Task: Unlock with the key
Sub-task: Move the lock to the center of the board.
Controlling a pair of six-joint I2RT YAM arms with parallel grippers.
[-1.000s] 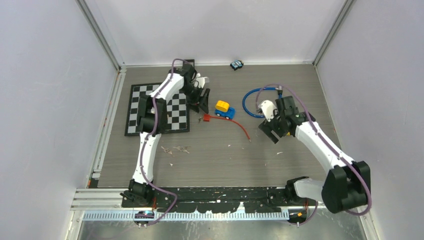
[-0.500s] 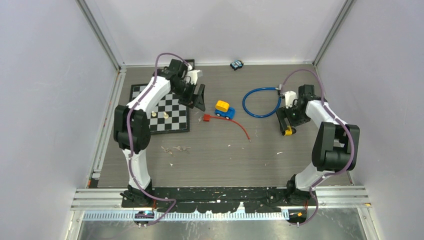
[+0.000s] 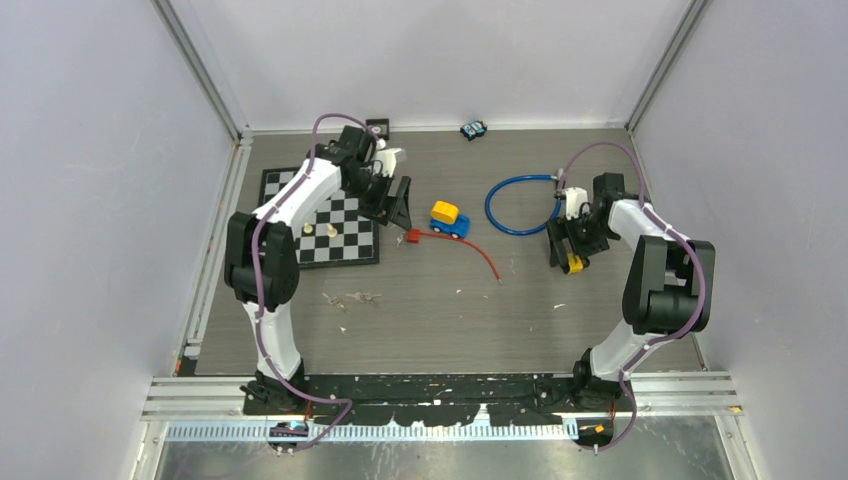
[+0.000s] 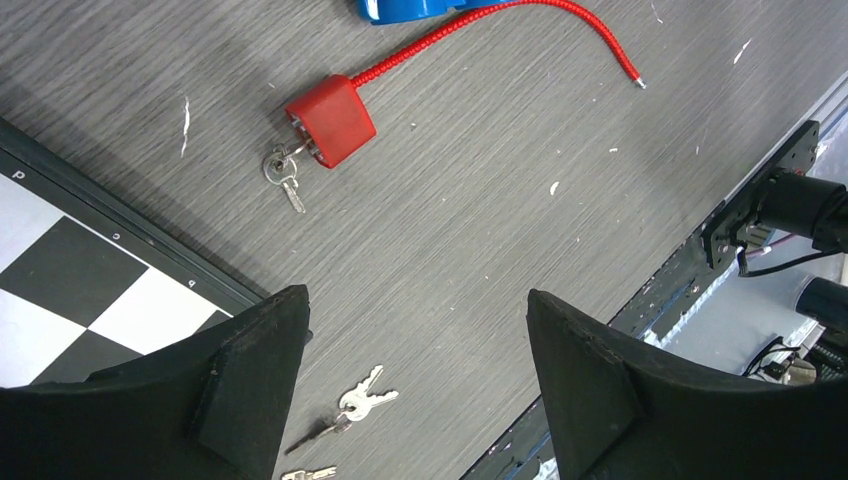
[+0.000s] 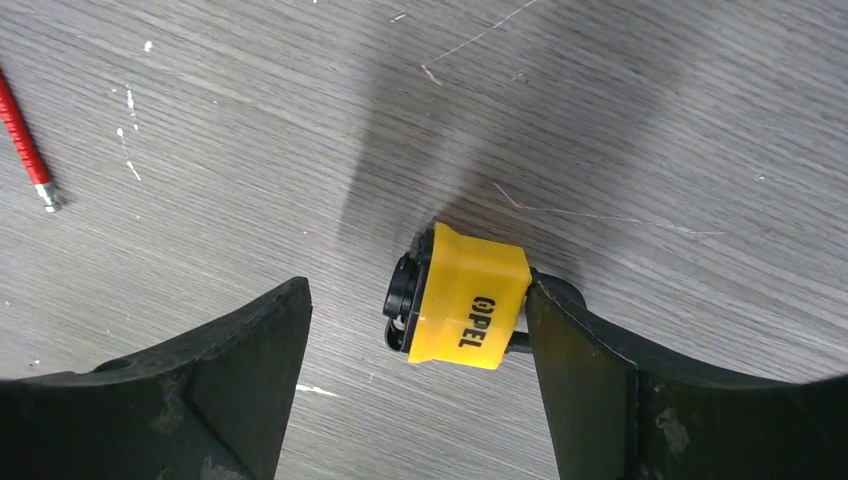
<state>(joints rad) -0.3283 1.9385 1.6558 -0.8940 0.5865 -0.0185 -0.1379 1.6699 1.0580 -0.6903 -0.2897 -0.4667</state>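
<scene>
A: Where's the lock?

B: The red cable lock (image 4: 331, 120) lies on the grey table (image 4: 480, 230), just off the corner of the chessboard (image 4: 60, 280). A ringed key (image 4: 283, 172) sits at its end face, touching it. Its red cable (image 4: 520, 10) runs past the blue toy car (image 3: 449, 219), and the far tip lies free on the wood.

A: And the left gripper (image 4: 415, 297)?

B: Above it, jaws spread wide, with nothing between them. Some loose keys (image 4: 360, 400) lie on the table under it.

A: The right side?

B: A yellow padlock (image 5: 468, 297) lies flat between the fingers of the right gripper (image 5: 417, 290). The jaws are wide and not clamping. The lock is hard against the finger on the right of the wrist view and clear of the other. A blue cable loop (image 3: 500, 215) lies near.
</scene>
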